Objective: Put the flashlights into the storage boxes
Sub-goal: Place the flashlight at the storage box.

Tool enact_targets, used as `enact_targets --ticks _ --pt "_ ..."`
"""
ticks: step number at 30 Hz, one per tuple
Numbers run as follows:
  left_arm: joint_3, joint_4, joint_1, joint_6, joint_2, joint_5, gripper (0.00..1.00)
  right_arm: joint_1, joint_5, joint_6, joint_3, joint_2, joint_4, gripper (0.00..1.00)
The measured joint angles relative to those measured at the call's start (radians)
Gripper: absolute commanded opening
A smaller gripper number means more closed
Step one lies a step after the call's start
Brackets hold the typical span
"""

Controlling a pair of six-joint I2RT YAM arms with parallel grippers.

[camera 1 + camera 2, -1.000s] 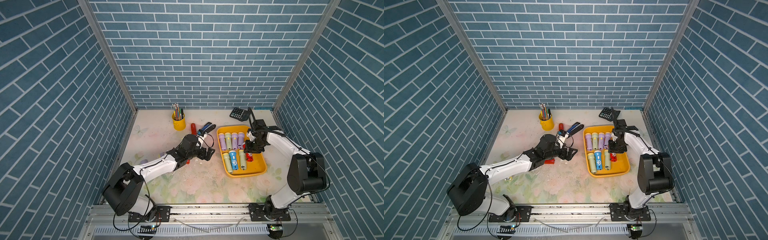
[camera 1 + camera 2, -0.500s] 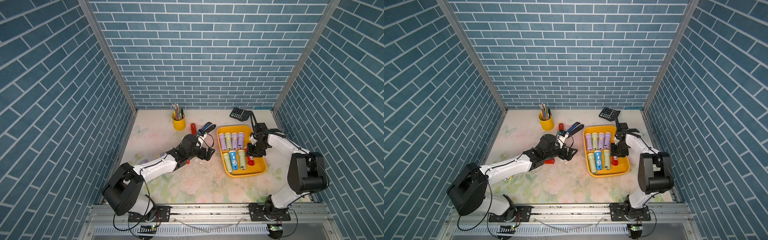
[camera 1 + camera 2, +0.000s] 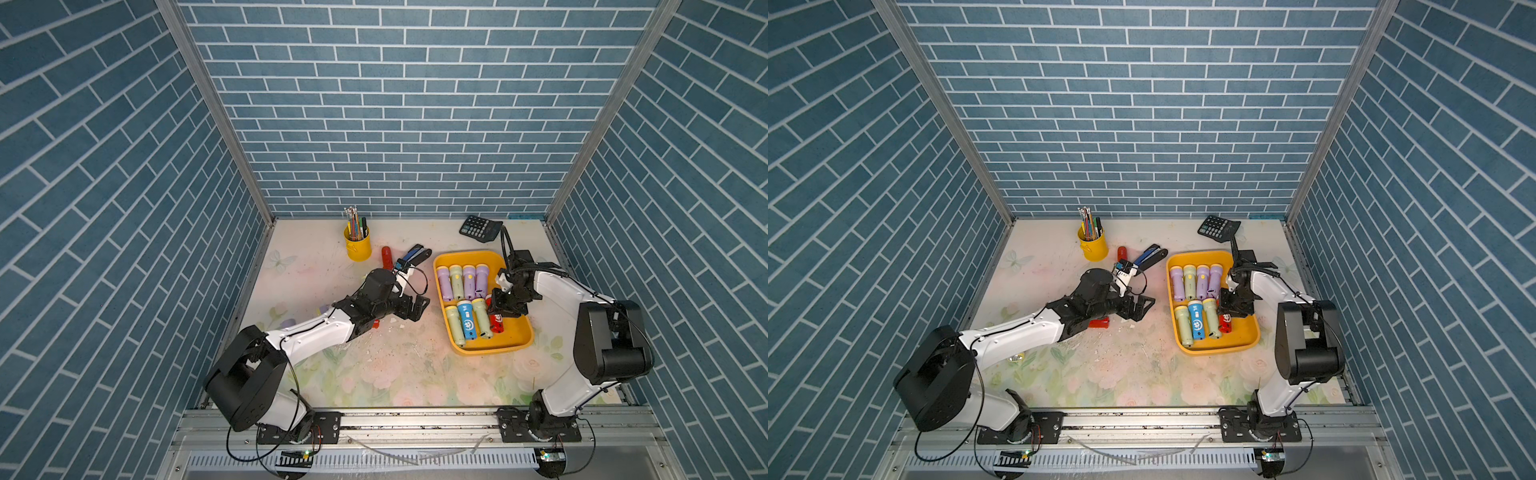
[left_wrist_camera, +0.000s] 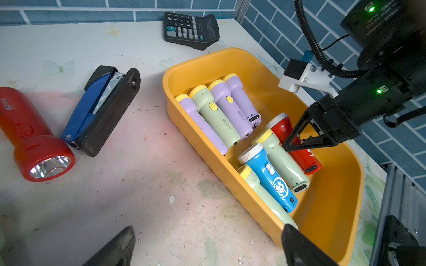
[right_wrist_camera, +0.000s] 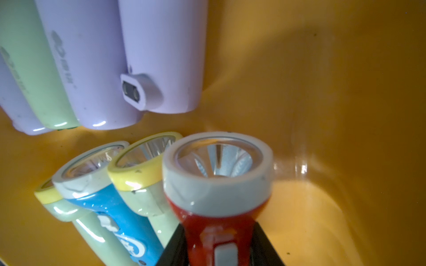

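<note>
The yellow storage box [image 3: 515, 337] [image 3: 1246, 343] [image 4: 230, 57] holds two rows of lilac, pale green and blue flashlights. My right gripper [image 3: 505, 309] [image 3: 1235, 309] [image 4: 291, 145] [image 5: 219, 241] is shut on a red flashlight [image 3: 496, 323] [image 3: 1225, 322] [image 4: 305, 157] [image 5: 216, 184]. It holds it low inside the box, beside the pale green one [image 4: 280, 159] of the near row. My left gripper [image 3: 419, 309] [image 3: 1144, 307] [image 4: 207, 241] stands open over bare table, left of the box. Another red flashlight [image 3: 386, 257] [image 4: 34, 142] lies near the pen cup. A further red one [image 3: 376, 324] [image 3: 1099, 323] shows under my left arm.
A blue-and-black stapler [image 3: 413, 255] [image 4: 101, 108] lies between the loose red flashlight and the box. A yellow pen cup [image 3: 358, 246] stands at the back. A black calculator [image 3: 480, 227] [image 4: 191, 30] sits behind the box. Small lilac shapes [image 3: 321, 309] lie by my left forearm.
My right gripper has come nearer and lower with the red flashlight, down into the box beside the near row. The left arm has not moved.
</note>
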Motion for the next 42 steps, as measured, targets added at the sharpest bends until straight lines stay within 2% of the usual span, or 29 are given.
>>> enact_targets --ticks 10,14,30,38,42 --pt "0.0 0.0 0.0 0.0 0.0 0.0 1.0 0.004 -0.024 0.0 -0.014 0.003 0.006 0.52" --pt "0.0 0.0 0.0 0.0 0.0 -0.001 1.0 0.005 -0.023 -0.001 -0.014 0.002 0.003 0.54" --pt "0.0 -0.022 0.0 -0.016 0.0 -0.091 1.0 0.005 -0.002 0.0 -0.014 -0.088 -0.035 0.56" --pt "0.007 -0.125 0.0 -0.054 -0.016 -0.217 1.0 0.016 0.02 0.011 -0.013 -0.193 -0.062 0.51" --pt "0.007 -0.198 0.004 -0.072 -0.066 -0.297 1.0 0.084 0.037 0.017 -0.012 -0.264 -0.052 0.49"
